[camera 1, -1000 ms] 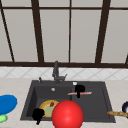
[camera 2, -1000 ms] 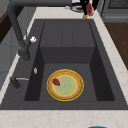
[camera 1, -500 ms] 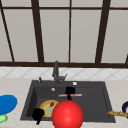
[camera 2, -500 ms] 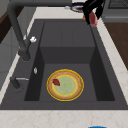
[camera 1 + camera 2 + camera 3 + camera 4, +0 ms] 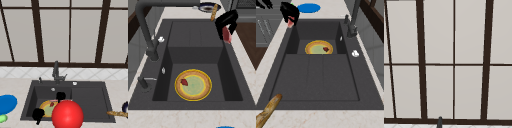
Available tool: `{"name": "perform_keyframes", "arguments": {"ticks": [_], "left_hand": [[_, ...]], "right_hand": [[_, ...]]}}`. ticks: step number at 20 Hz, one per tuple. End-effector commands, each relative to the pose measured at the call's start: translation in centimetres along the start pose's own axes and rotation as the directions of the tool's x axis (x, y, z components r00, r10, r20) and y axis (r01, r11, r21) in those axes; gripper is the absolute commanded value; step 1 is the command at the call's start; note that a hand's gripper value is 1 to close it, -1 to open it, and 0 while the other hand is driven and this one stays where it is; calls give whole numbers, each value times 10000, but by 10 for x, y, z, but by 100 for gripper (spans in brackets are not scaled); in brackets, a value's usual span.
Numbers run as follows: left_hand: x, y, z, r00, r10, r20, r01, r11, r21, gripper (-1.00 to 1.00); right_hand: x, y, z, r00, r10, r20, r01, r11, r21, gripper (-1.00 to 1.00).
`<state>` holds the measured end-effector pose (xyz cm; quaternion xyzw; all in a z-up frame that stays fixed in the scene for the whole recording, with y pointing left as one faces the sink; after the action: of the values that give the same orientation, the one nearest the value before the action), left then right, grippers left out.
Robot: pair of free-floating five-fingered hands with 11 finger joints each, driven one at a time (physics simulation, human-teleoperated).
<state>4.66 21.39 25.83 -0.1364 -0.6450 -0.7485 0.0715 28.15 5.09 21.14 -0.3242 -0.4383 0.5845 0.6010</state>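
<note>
Over sink's front edge was a smooth red ball point(image 5: 67, 115), which hid part of round yellow plate point(image 5: 193, 85) in basin. Left hand point(image 5: 38, 114) hung nearby; finger state unclear. Baguette point(image 5: 266, 110) cut off on table.

In the front view the large red ball point(image 5: 67, 115) hid the near rim of the yellow round plate point(image 5: 47, 108) beside the left hand point(image 5: 38, 114), and the bottom edge cut the ball off. The right hand point(image 5: 60, 95) above it was too small to read its fingers.
</note>
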Motion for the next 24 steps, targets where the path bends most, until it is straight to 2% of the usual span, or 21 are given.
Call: {"name": "perform_keyframes", "arguments": {"ticks": [1,6,7,9,12,14,17,20,24], "left_hand": [[0,0,0,10000,0,0,0,10000,0,0],[0,0,0,10000,0,0,0,10000,0,0],[0,0,0,10000,0,0,0,10000,0,0],[0,0,0,10000,0,0,0,10000,0,0],[0,0,0,10000,0,0,0,10000,0,0],[0,0,0,10000,0,0,0,10000,0,0],[0,0,0,10000,0,0,0,10000,0,0],[0,0,0,10000,0,0,0,10000,0,0],[0,0,0,10000,0,0,0,10000,0,0]], "right_hand": [[27,30,-8,9995,270,-151,-266,9994,207,100],[62,69,-23,9981,561,-248,-559,9984,81,100],[62,72,-26,9969,702,-348,-693,9972,267,100],[68,79,-36,9971,663,-374,-633,9951,757,100],[69,94,-46,9956,846,-410,-818,9945,661,100],[70,100,-52,9965,758,-362,-734,9953,637,100],[71,109,-64,9994,287,-186,-275,9974,661,100],[70,124,-82,9993,348,-160,-339,9980,542,100],[67,153,-103,9999,160,-40,-159,9996,226,100]]}}
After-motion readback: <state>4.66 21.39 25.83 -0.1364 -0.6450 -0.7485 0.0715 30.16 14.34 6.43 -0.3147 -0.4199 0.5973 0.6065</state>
